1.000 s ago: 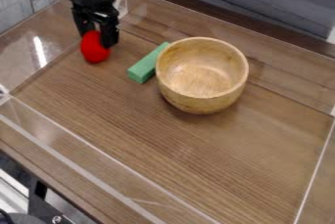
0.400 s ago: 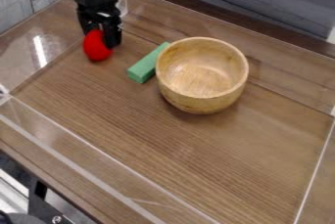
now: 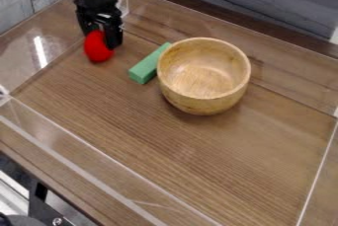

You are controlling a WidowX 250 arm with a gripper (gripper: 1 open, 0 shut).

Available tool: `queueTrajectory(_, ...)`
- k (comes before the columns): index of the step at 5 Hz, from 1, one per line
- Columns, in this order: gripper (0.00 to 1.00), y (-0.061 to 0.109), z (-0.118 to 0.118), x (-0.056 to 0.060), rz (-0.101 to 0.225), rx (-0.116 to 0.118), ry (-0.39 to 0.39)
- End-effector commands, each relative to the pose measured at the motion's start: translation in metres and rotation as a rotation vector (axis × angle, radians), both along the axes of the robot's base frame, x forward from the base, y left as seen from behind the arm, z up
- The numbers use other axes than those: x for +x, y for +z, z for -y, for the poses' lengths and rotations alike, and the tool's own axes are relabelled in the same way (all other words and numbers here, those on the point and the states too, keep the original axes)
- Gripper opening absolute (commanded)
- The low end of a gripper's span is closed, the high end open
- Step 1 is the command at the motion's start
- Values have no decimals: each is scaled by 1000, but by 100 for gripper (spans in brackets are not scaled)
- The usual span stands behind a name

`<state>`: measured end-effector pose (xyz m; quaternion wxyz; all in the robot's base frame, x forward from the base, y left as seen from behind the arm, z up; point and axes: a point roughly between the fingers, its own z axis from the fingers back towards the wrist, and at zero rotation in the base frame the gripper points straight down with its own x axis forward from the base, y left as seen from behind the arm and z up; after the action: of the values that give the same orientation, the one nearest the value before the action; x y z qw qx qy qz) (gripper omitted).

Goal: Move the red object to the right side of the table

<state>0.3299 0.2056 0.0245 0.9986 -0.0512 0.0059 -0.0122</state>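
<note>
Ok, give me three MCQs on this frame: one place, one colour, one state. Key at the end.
1. Where is the red object?
A) inside the bowl
B) on the table, left of the green block in the image
C) at the table's right edge

2. What colour is the flat block beside the bowl?
A) green
B) blue
C) white

3. How does the bowl stand?
A) upside down
B) on its side
C) upright, opening up

1: B, the red object shows at image left, with the green block to its right.
2: A, the block's whole top is green.
3: C, the inside of the bowl is visible from above, rim uppermost.
</note>
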Motion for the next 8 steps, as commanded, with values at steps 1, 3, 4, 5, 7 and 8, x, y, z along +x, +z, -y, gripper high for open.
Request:
queueTrajectory(1,100,21,-5,-4,30,13,47)
queueTrajectory(3,0,30,-11,0,27,-13,32)
queueTrajectory(4,100,20,-13,0,24,-38,83)
queueTrajectory(5,0,11,-12,0,22,-47,130)
queueTrajectory(7,100,7,-12,-11,20,-56,208)
queueTrajectory(8,100,7,-12,-10,17,-56,260)
